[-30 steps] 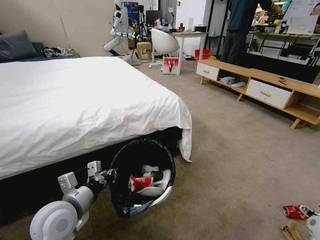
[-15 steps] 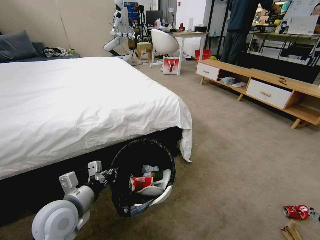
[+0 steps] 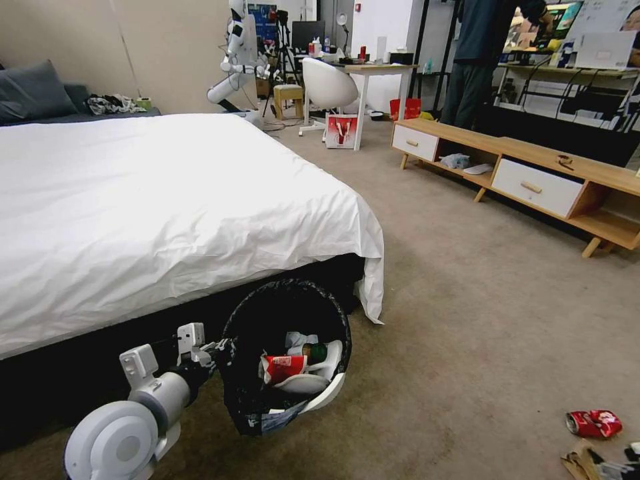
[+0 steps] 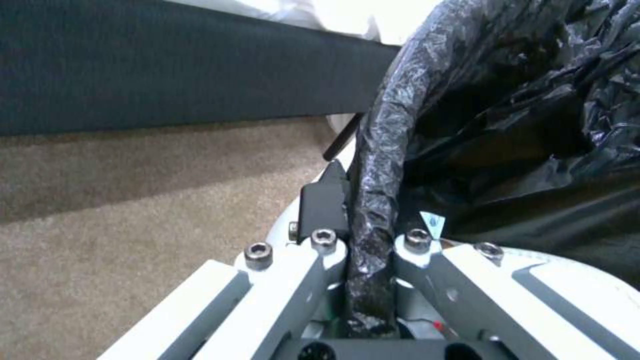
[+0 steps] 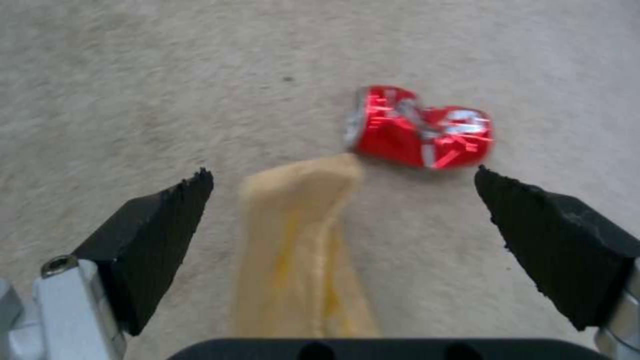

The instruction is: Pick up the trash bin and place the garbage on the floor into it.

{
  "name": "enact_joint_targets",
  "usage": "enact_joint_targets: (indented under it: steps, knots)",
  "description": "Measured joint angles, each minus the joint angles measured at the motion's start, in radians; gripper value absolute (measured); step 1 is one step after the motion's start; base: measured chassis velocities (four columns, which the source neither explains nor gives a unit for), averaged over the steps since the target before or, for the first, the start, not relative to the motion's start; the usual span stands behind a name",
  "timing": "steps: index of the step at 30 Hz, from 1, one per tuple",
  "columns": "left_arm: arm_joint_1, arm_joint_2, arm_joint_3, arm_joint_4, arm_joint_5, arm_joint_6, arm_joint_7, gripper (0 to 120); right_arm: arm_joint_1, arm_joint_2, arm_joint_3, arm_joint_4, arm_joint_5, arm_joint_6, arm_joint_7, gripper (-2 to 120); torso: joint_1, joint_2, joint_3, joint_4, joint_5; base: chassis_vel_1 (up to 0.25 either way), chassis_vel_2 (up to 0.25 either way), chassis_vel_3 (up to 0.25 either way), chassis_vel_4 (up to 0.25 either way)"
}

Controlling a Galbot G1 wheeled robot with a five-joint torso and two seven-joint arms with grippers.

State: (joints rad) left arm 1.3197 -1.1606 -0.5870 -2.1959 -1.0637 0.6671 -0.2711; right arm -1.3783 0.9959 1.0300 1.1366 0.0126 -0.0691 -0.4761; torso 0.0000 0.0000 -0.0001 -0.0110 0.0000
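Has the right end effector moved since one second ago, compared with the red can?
Yes. The right end effector has dropped toward the head view's lower edge, below the crushed can, near the brown paper.

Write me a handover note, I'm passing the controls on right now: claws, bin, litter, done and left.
Left claw: shut on the rim of the trash bin, held tilted beside the bed.
Right claw: open, above the brown paper piece and crushed red can on the floor.
Done: a red-and-white wrapper and green bottle lie in the bin.
Left: paper and can.

crushed red can [image 5: 419, 127] beside brown paper [image 5: 303, 255]
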Motion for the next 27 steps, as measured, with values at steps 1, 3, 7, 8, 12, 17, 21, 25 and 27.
enact_joint_targets:
  steps: [1,3,7,8,12,17,21,25,27]
  knots:
    - [0.002,0.000,-0.001,-0.003,0.000,0.000,0.000,2,0.009,0.004,-0.014,-0.015,-0.007,0.015,-0.003,100,0.000,0.000,0.000,0.0001,-0.0001,0.000,0.000,0.000,0.000]
    - [0.005,0.001,-0.003,-0.007,0.000,0.000,0.000,2,0.020,0.008,-0.031,-0.032,-0.008,0.028,-0.002,100,0.000,0.000,0.000,0.0001,0.0000,0.000,0.000,0.000,0.000]
    - [0.014,0.002,-0.006,-0.015,0.001,0.000,0.000,2,0.070,0.029,-0.093,-0.096,-0.007,0.078,0.019,100,0.000,0.000,0.000,0.0002,0.0001,0.000,0.000,0.000,0.000]
    - [0.014,0.002,-0.006,-0.015,0.001,0.000,0.000,2,0.070,0.029,-0.093,-0.096,-0.007,0.078,0.019,100,0.000,0.000,0.000,0.0002,0.0001,0.000,0.000,0.000,0.000]
    - [0.016,-0.001,-0.006,-0.020,0.003,0.000,0.000,2,0.097,0.040,-0.126,-0.132,-0.008,0.088,0.038,100,0.000,0.000,0.000,0.0000,-0.0001,0.000,0.000,0.000,0.000]
    - [0.019,-0.001,-0.007,-0.022,0.005,-0.001,0.000,2,0.108,0.044,-0.137,-0.166,-0.007,0.103,0.045,100,0.000,0.000,0.000,0.0000,-0.0001,0.000,0.000,0.000,0.000]
    - [0.020,-0.003,-0.007,-0.024,0.006,-0.001,-0.001,2,0.112,0.047,-0.138,-0.189,-0.008,0.111,0.049,100,0.000,0.000,0.000,-0.0001,-0.0001,0.000,0.000,0.000,0.000]
    - [0.021,-0.004,-0.007,-0.025,0.009,-0.001,-0.002,2,0.123,0.049,-0.134,-0.230,-0.010,0.122,0.054,100,0.000,0.000,0.000,0.0000,0.0000,0.000,0.000,0.000,0.000]
    - [0.023,-0.003,-0.008,-0.025,0.009,-0.001,-0.002,2,0.126,0.047,-0.126,-0.250,-0.010,0.127,0.055,100,0.000,0.000,0.000,0.0000,0.0000,0.000,0.000,0.000,0.000]
